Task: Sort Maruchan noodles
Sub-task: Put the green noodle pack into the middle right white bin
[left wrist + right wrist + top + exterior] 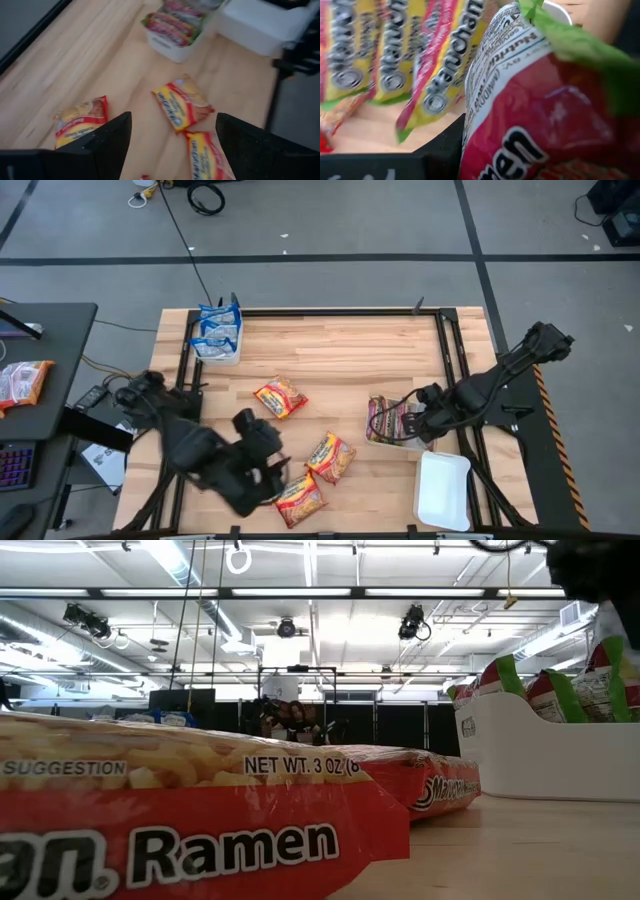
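Observation:
Three red-and-yellow Maruchan noodles packets lie flat on the wooden table. My left gripper hovers open above them near the front edge, with nothing between its fingers; it shows in the high view too. A white tray holds green-edged pink packets standing on edge. My right gripper points down over this tray, shut on one green-edged red packet. Blue-white packets stand in a tray at the far left. My right gripper holds the green-edged packet from above, fingers pointing down. One dark finger lies against the packet's printed back face; the packet itself hides the other finger. The packet stands upright beside the other packets in the tray; where its lower edge is does not show.
An empty white tray sits at the front right, next to the filled one. A black metal frame borders the table. Bare wood lies in the table's far middle. In the low view a red packet fills the foreground.

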